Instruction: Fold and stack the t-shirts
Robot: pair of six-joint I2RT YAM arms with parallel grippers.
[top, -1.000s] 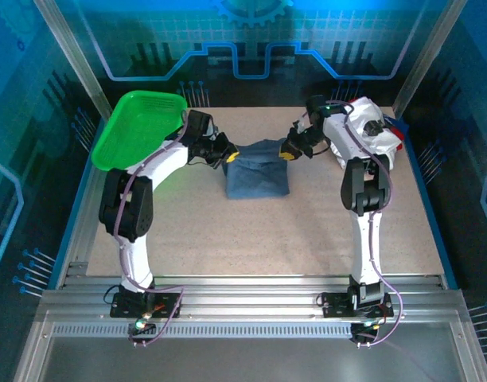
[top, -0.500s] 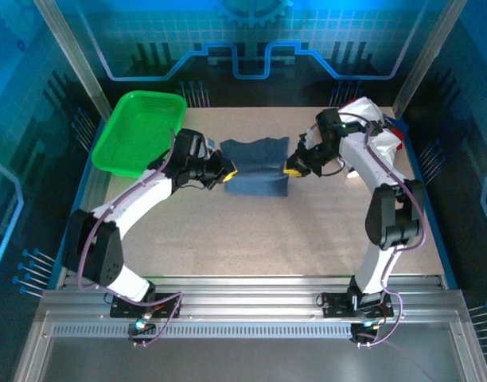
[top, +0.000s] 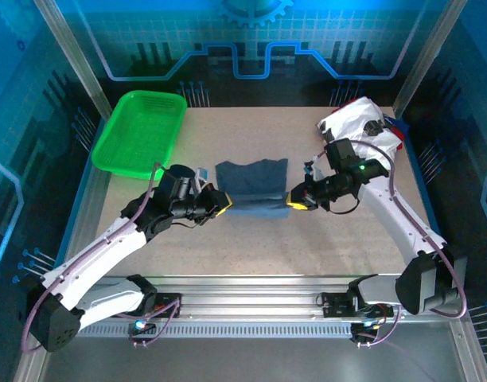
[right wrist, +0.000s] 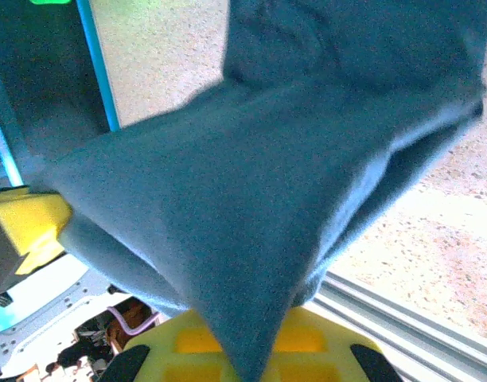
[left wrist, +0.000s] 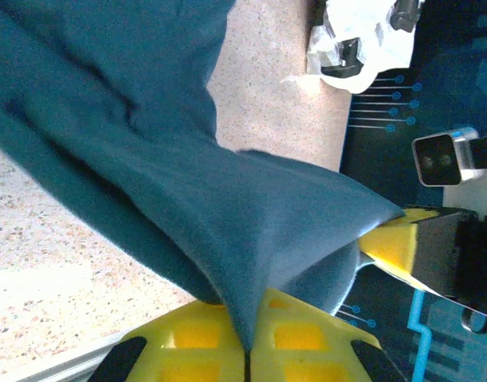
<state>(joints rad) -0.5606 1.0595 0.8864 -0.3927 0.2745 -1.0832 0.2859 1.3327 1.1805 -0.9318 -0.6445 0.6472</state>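
The t-shirts lie in two places on the counter (top: pixel 227 239), which also carries the green basket (top: pixel 140 131) at its 10 o'clock corner. The slate-blue t-shirt (top: pixel 251 177) is at the centre, and a crumpled white-and-red heap (top: pixel 361 121) sits at 1 o'clock. The blue one is spread flat on its far half. Its near edge is raised and drawn into a straight line between the two arms. The left claw (top: pixel 222 204) is clamped on the 7 o'clock corner and the right claw (top: pixel 296 200) on the 5 o'clock corner, each with its jaws closed tight on cloth. In the wrist views the fabric gathers to a point between the yellow fingers (left wrist: pixel 188 342) and fans out in soft, doubled folds. It looks light, limp and unbreakable, but it probably sags wherever it is unsupported, and its layers seem likely to slide over one another. Corners are the sensible hold, pinching every layer at once and keeping the edge taut so the fold lands square.
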